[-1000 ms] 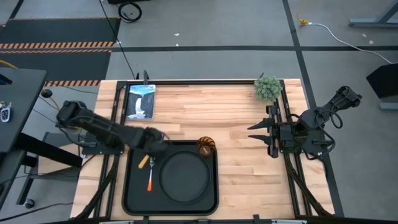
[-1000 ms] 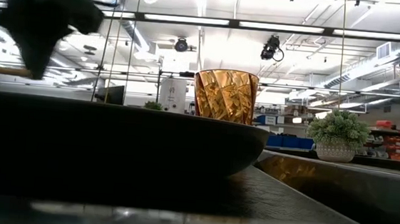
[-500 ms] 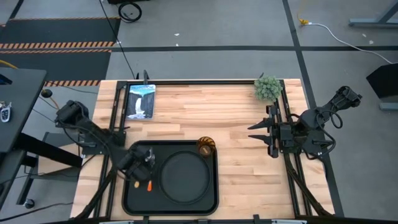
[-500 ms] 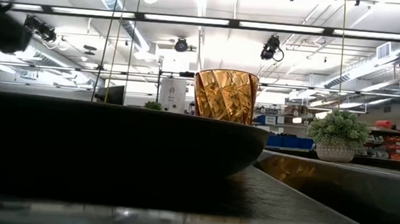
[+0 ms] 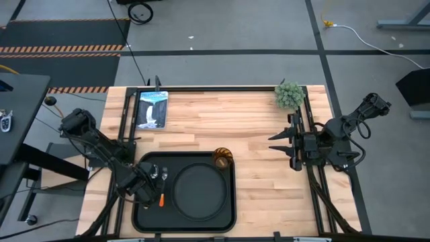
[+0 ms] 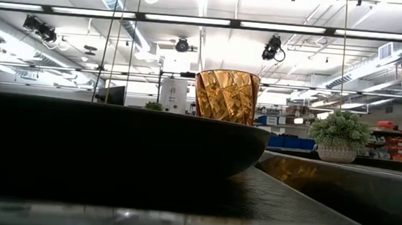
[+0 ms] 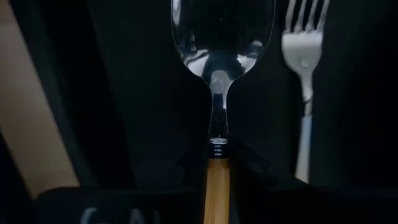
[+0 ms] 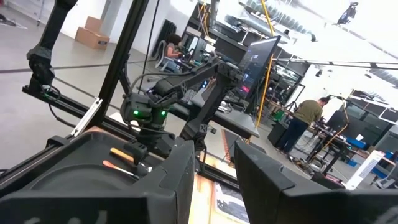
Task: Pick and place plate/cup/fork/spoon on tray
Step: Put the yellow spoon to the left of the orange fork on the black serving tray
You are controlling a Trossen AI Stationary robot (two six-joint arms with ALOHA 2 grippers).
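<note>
The black tray [image 5: 138, 214] lies at the table's near left, with the round black plate [image 5: 199, 191] in it. The amber cup [image 5: 222, 158] stands upright at the tray's far right corner and shows in the low view [image 6: 226, 96]. A fork [image 5: 162, 188] lies on the tray floor left of the plate. My left gripper [image 5: 148, 180] is low over the tray's left part, shut on a spoon [image 7: 222, 37] with a wooden handle. My right gripper [image 5: 279, 143] is open and empty at the table's right side. My left gripper pinches the spoon's wooden handle [image 7: 216, 180] between its two fingers, close to where the handle meets the metal neck. The fingers point straight down, across the spoon. The metal bowl [image 7: 222, 37] points away from the gripper, over the tray floor beside the fork [image 7: 303, 62]; whether it rests there I cannot tell.
A small potted plant [image 5: 289, 95] stands at the far right of the table. A picture card [image 5: 152, 109] lies at the far left. Bare wood [image 5: 255, 128] lies between the tray and the right arm.
My left gripper has gone toward the table's near left and down, from above the tray's far edge to low over the tray's left part, carrying the spoon. It has left the low view at its left side. The right arm has kept still.
</note>
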